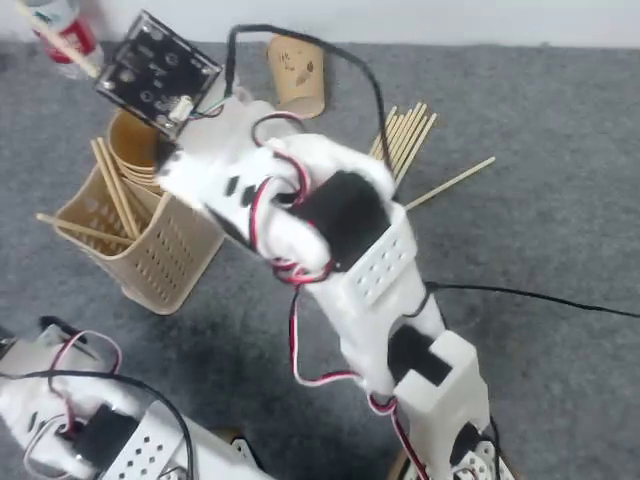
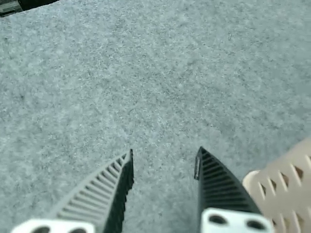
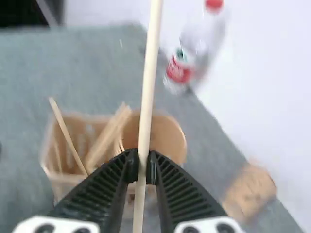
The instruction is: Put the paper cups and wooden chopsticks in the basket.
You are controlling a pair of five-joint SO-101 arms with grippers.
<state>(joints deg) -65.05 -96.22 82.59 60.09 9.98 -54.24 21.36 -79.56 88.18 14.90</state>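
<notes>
My right gripper is shut on a wooden chopstick, held above the tan slotted basket. The basket stands at the left and holds stacked paper cups and several chopsticks. The held chopstick sticks out past the right arm's camera board. One paper cup lies on the carpet at the back. A bundle of chopsticks and a single chopstick lie to its right. My left gripper is open over bare carpet beside a basket corner.
A plastic bottle with a red label stands at the back left by the wall. The right arm crosses the middle of the table, with a black cable trailing to the right. The left arm sits at the near left.
</notes>
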